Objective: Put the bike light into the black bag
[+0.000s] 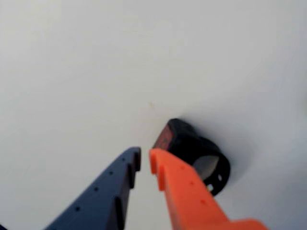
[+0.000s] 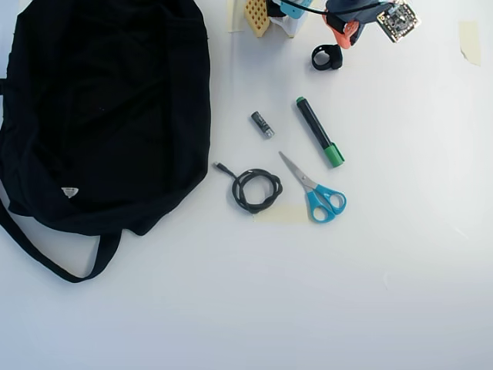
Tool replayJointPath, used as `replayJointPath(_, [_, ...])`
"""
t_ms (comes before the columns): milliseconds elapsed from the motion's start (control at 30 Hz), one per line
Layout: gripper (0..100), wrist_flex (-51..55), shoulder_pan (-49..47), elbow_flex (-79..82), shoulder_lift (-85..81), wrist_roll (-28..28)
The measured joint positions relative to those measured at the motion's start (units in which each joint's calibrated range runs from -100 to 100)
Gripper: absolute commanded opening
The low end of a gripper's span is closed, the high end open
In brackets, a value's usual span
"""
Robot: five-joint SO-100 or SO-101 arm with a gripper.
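Note:
The bike light [image 1: 189, 146] is a small black chunky piece with a ring strap, lying on the white table. In the wrist view it sits just right of my orange finger, outside the jaws. My gripper [image 1: 144, 160] has its dark blue and orange fingers almost together, shut, with nothing between them. In the overhead view the bike light [image 2: 326, 57] lies near the top edge, right below my gripper [image 2: 340, 38]. The black bag [image 2: 100, 116] fills the left side, lying flat with its strap trailing toward the bottom left.
On the white table between the bag and the light lie a small dark battery [image 2: 262, 123], a green-capped marker [image 2: 320, 132], a coiled black cable [image 2: 256, 190] and blue-handled scissors [image 2: 316, 193]. The arm's base [image 2: 266, 15] stands at the top.

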Motion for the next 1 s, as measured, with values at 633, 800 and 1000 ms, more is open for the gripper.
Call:
replayJointPath(633, [2,0.0,0.9,0.3,0.0,-4.5])
replayJointPath(800, [2,1.7,1.1,0.3,0.0,-6.5])
replayJointPath(1000, [2,2.5,1.5,0.3,0.0,-6.6])
